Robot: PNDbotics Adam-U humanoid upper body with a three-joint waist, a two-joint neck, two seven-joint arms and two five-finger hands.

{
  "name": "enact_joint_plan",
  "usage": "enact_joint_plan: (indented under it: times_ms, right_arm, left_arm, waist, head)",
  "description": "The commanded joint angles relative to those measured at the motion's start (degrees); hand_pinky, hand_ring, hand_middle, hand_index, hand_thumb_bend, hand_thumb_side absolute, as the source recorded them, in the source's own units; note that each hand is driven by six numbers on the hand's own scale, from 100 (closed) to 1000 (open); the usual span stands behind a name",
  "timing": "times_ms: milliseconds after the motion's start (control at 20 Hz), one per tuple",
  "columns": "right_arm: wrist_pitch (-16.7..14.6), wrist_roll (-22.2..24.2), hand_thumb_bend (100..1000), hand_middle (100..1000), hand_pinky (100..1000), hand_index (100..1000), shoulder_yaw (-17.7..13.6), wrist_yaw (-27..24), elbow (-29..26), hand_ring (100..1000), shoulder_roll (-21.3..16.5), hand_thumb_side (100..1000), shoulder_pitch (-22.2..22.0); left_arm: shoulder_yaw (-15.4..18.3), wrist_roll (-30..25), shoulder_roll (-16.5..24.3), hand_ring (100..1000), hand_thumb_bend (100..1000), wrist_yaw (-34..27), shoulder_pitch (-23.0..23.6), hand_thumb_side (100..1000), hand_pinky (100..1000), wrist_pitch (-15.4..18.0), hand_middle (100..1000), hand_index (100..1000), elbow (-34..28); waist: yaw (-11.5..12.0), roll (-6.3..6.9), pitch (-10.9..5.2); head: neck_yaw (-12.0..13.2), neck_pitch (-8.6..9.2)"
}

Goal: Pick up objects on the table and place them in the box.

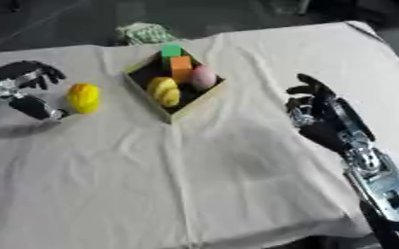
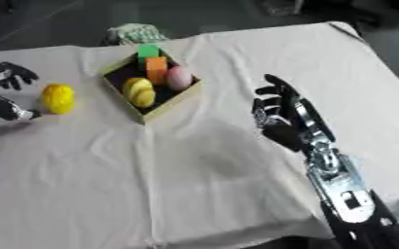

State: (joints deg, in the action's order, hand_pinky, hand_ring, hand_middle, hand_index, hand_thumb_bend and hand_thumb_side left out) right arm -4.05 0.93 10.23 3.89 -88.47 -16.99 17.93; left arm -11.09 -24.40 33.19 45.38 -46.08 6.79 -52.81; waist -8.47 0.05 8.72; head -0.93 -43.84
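The right hand (image 2: 281,116) is hovering over the cloth (image 1: 194,185), fingers loosely curled. The box (image 1: 175,113) is holding green, orange, pink and yellow pieces. A yellow object (image 1: 83,97) is lying left of it, just beside the left hand (image 1: 20,90), whose fingers are spread, holding nothing.

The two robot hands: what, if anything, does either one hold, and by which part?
Nothing is held. The left hand is open beside the yellow fruit; the right hand is open and empty.

A creased white cloth (image 1: 237,160) covers the table, with dark floor (image 1: 58,22) beyond.
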Motion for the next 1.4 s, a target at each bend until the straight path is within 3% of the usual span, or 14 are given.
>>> enact_joint_plan:
  times_ms: [50,250,600,900,1050,1400]
  right_arm:
    - [-0.01,-0.12,100,763,661,966,-0.52,-0.11,-0.43,709,-0.85,323,0.63]
    - [-0.02,-0.08,100,763,660,965,-0.47,-0.19,-0.37,709,-0.79,323,0.68]
    - [-0.03,-0.09,100,764,660,965,-0.47,-0.42,-0.35,709,-0.61,325,0.86]
    - [0.01,-0.14,100,764,660,964,-0.48,-0.52,-0.27,709,-0.53,328,0.90]
    - [0.01,-0.17,100,763,659,963,-0.48,-0.56,-0.24,708,-0.57,330,0.86]
    - [-0.04,-0.02,100,763,659,963,-0.27,-0.57,-0.14,708,-0.62,331,0.88]
  left_arm:
    - [0.55,0.69,0.52,742,630,0.04,-1.54,351,762,-0.35,775,907,-1.29]
    - [0.32,2.94,-0.46,725,586,0.85,-1.76,320,749,-0.83,758,891,-0.62]
    - [0.43,7.39,-2.45,641,433,3.22,-2.09,207,688,-1.30,672,830,2.07]
    - [0.49,11.94,-3.19,491,310,3.42,-2.35,133,576,-1.09,494,702,2.06]
    - [0.52,14.71,-2.78,429,286,2.80,-2.84,112,514,-1.78,424,626,0.18]
    - [-0.29,18.97,-3.87,429,297,1.10,-6.35,118,516,-2.87,418,621,-1.89]
  waist:
    - [-0.09,-0.02,-0.99]
    - [-0.28,-0.11,-0.88]
    - [-0.83,-0.40,-0.45]
    - [-1.09,-0.45,-0.32]
    - [-1.03,-0.30,-0.31]
    - [-0.96,0.00,-0.40]
  head:
    - [0.15,-0.28]
    - [0.20,-0.28]
    - [0.34,-0.28]
    - [0.43,-0.28]
    - [0.43,-0.28]
    - [0.48,-0.28]
